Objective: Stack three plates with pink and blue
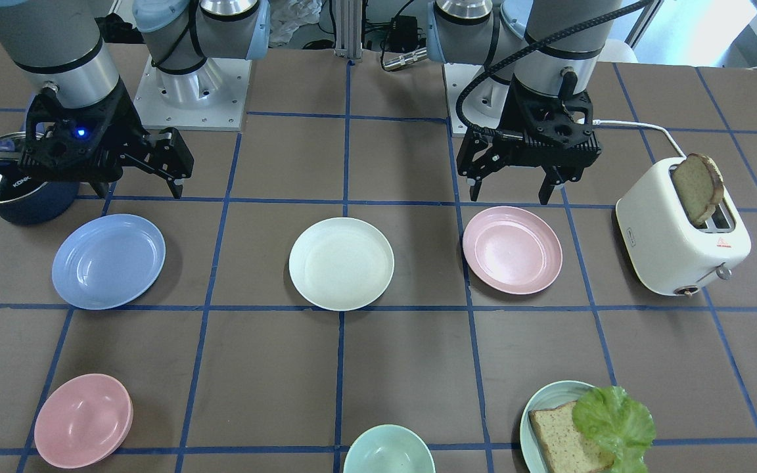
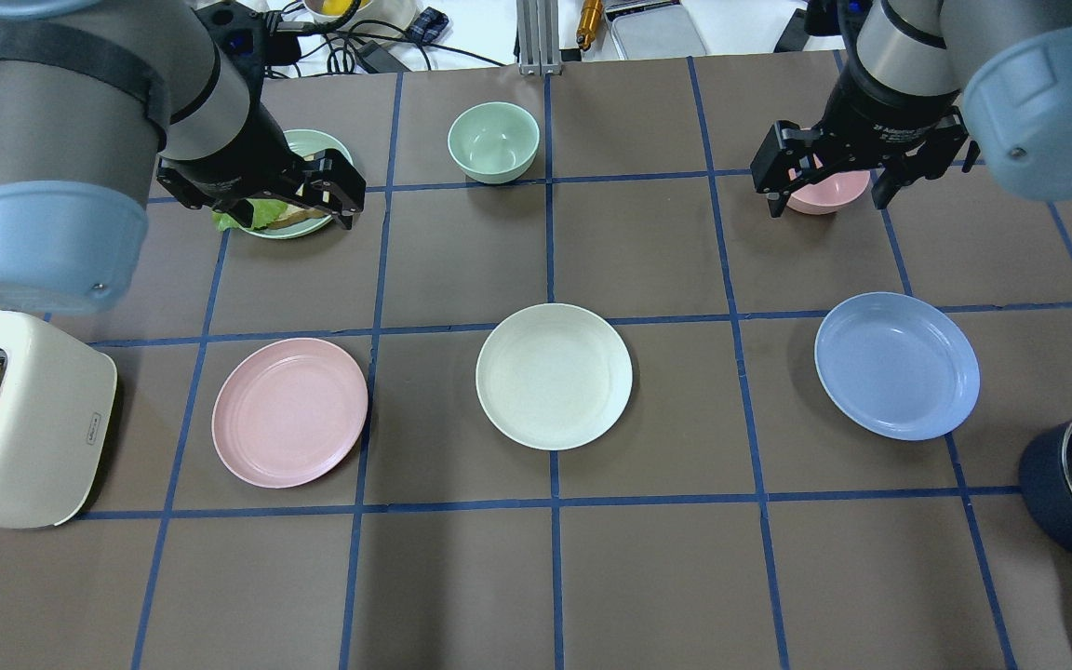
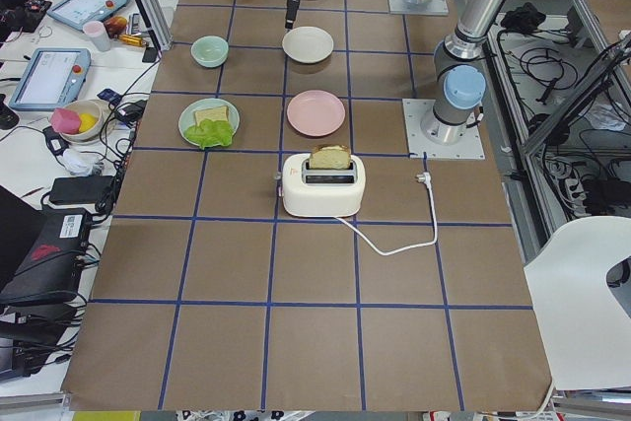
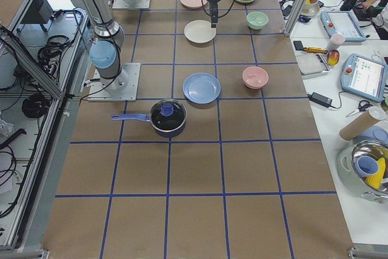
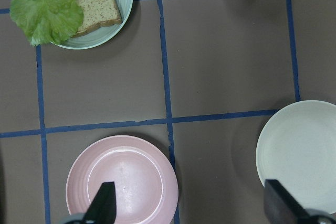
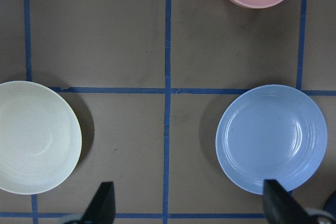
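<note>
Three plates lie in a row, apart from each other, on the brown table: the pink plate [image 2: 289, 412], the cream-white plate [image 2: 554, 376] in the middle, and the blue plate [image 2: 896, 365]. My left gripper [image 1: 513, 194] is open and empty, held above the table just behind the pink plate [image 1: 512, 249]. In the left wrist view the pink plate [image 5: 122, 179] lies below its left finger. My right gripper [image 1: 138, 190] is open and empty, above the table behind the blue plate [image 1: 108, 261]. In the right wrist view the blue plate [image 6: 270, 137] lies toward its right finger.
A white toaster [image 1: 681, 226] holding a bread slice stands beside the pink plate. A dark lidded pot [image 1: 4, 184] stands beside the blue plate. At the far side lie a pink bowl [image 1: 83, 420], a teal bowl [image 1: 388, 450] and a teal plate [image 1: 536, 401] with bread and lettuce.
</note>
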You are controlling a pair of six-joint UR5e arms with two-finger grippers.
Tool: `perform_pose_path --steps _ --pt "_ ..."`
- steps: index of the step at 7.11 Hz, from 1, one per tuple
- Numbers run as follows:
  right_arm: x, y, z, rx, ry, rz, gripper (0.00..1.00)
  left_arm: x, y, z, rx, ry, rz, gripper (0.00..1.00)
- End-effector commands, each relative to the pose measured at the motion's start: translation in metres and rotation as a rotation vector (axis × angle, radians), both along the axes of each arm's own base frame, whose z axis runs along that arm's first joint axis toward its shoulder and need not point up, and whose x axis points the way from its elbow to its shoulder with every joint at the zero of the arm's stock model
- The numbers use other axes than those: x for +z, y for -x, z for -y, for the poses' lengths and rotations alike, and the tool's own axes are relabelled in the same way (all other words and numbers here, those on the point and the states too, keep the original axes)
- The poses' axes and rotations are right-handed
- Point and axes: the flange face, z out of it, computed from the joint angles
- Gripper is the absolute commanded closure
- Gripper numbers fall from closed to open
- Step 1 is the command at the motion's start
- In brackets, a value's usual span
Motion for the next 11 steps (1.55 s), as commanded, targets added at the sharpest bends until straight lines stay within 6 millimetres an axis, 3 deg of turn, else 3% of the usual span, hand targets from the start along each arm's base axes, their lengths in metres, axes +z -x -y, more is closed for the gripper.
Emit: perform_pose_path --steps 1,7,8,9,11 --pt "0.001 0.0 0.0 0.001 0.002 0.001 0.0 -0.001 0.0 0.001 0.0 -0.001 0.0 0.0" --pt "-0.001 0.0 0.0 0.001 -0.001 0.003 0.0 -0.007 0.001 0.0 -0.001 -0.012 0.002 0.0" --pt "0.0 0.0 0.0 0.001 0.001 0.003 0.0 -0.016 0.001 0.005 0.0 -0.029 0.004 0.0" --pt "-0.001 0.0 0.0 0.001 -0.001 0.003 0.0 -0.033 0.001 0.006 0.005 -0.064 0.007 0.0" --pt "0.0 0.0 0.0 0.001 0.0 0.001 0.0 -0.101 -0.001 -0.006 0.0 -0.082 0.012 0.0"
